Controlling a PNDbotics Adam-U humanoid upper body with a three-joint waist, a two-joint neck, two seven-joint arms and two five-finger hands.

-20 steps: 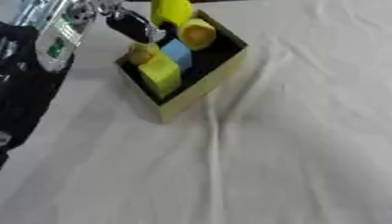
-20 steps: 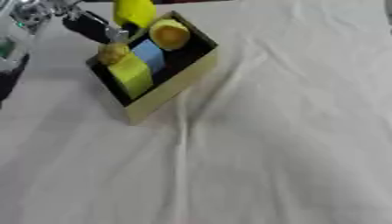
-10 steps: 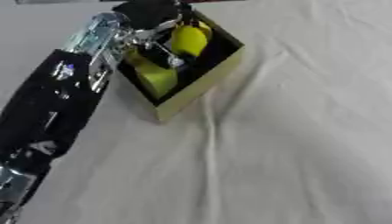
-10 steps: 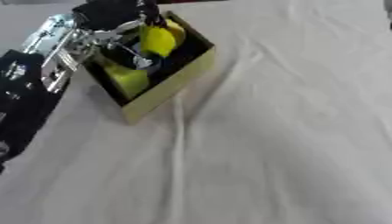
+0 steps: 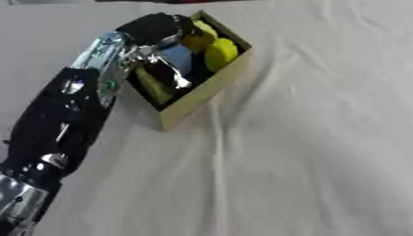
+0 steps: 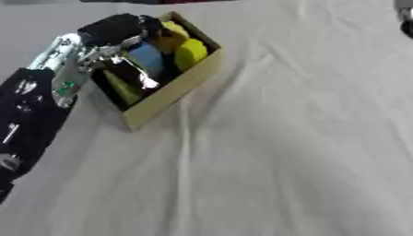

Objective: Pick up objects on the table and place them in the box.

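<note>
An open yellow-walled box (image 5: 203, 95) with a dark inside sits at the upper left of the white cloth. In it lie a rounded yellow object (image 5: 219, 53), another yellow piece (image 5: 197, 38), a blue block (image 5: 179, 58) and an olive-yellow block (image 5: 153, 87). My left hand (image 5: 151, 28) hangs over the box's left side, open, its fingers (image 5: 168, 73) reaching down inside and holding nothing. The rounded yellow object lies free beside them. A dark part, perhaps my right hand (image 6: 405, 18), shows at the upper right corner of the right eye view.
My black and silver left arm (image 5: 64, 115) crosses the left side from the lower corner up to the box. The white cloth (image 5: 306, 152) is wrinkled, with a fold running down from the box.
The left hand carried the rounded yellow object down into the box and let it go; it now lies at the box's right side. The view has shifted slightly.
</note>
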